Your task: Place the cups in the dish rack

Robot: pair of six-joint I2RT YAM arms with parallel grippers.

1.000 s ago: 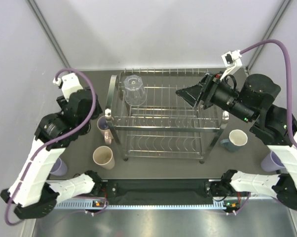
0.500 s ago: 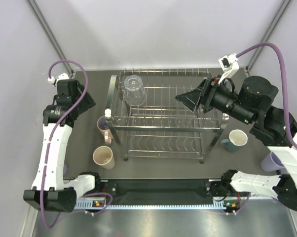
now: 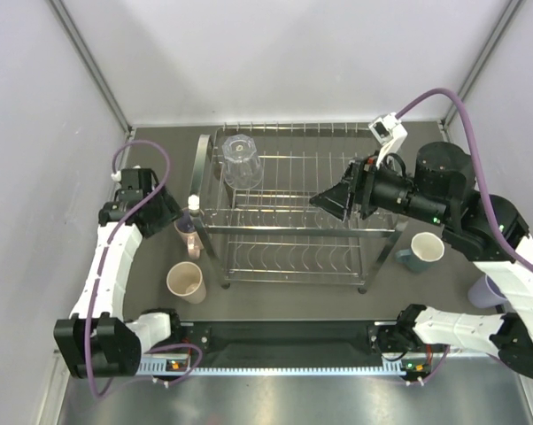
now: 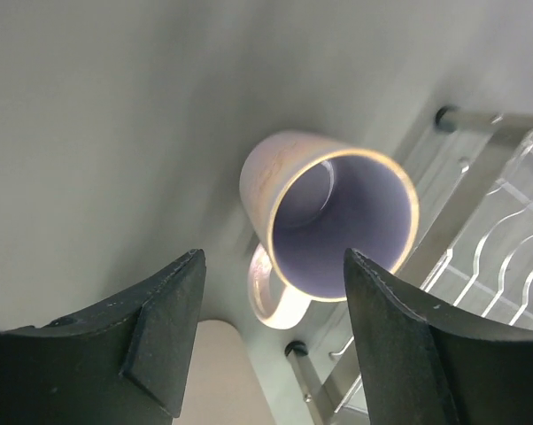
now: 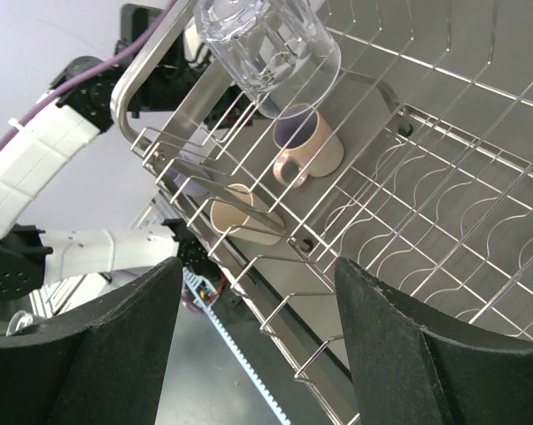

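Left gripper (image 4: 271, 258), spread, hovers over the pink mug (image 4: 268, 177) beside the dish rack (image 3: 293, 232); next it must lower and pinch the rim.

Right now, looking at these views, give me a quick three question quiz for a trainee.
1. True or false: the clear glass is the only cup on the dish rack.
2. Which cup is the left gripper aimed at? A teal mug, B pink mug, C beige tumbler.
3. Are the right gripper's jaws open or shut?
Key: 1 true; 2 B; 3 open.
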